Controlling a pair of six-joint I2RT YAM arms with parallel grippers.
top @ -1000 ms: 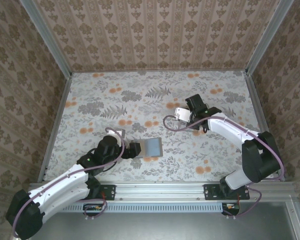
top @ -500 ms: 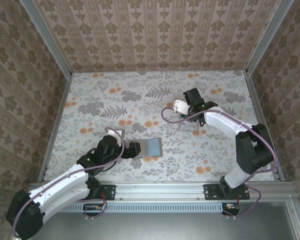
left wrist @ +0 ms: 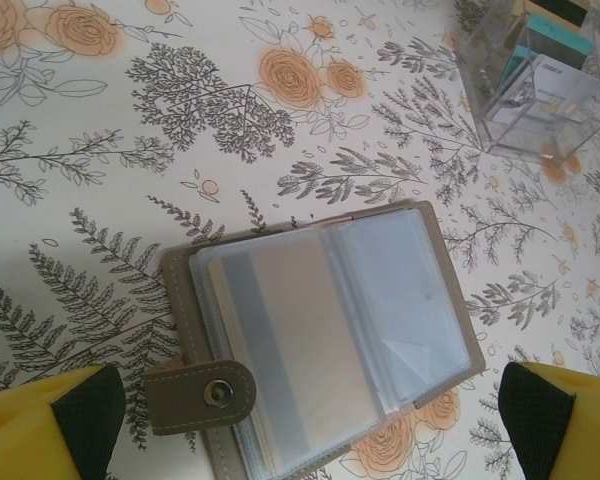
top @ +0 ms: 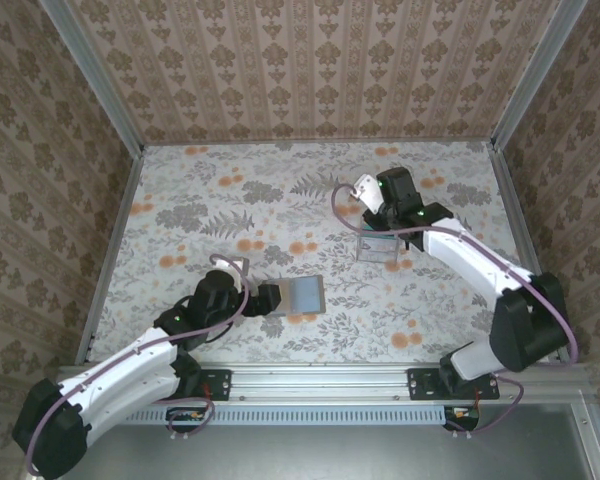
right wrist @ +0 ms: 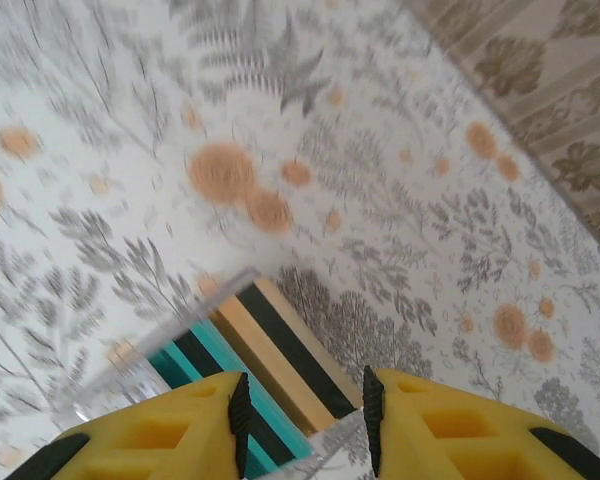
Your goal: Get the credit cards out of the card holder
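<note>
Below left wrist, open card holder [left wrist: 412, 300] seemingly holds credit cards [left wrist: 295, 345].

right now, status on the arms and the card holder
Left gripper open, over card holder, which lies open on the table. Tan card in its sleeve. Right gripper partly open above clear box of cards. Nothing blocking the holder.

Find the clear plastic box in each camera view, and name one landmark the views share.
Top view: the box sits right of centre, up and right of the wallet.
Left wrist: the box is in the top right corner, beyond the wallet.
Right wrist: the box is bottom centre, striped cards inside.
Shared landmark: the flowered tablecloth.
</note>
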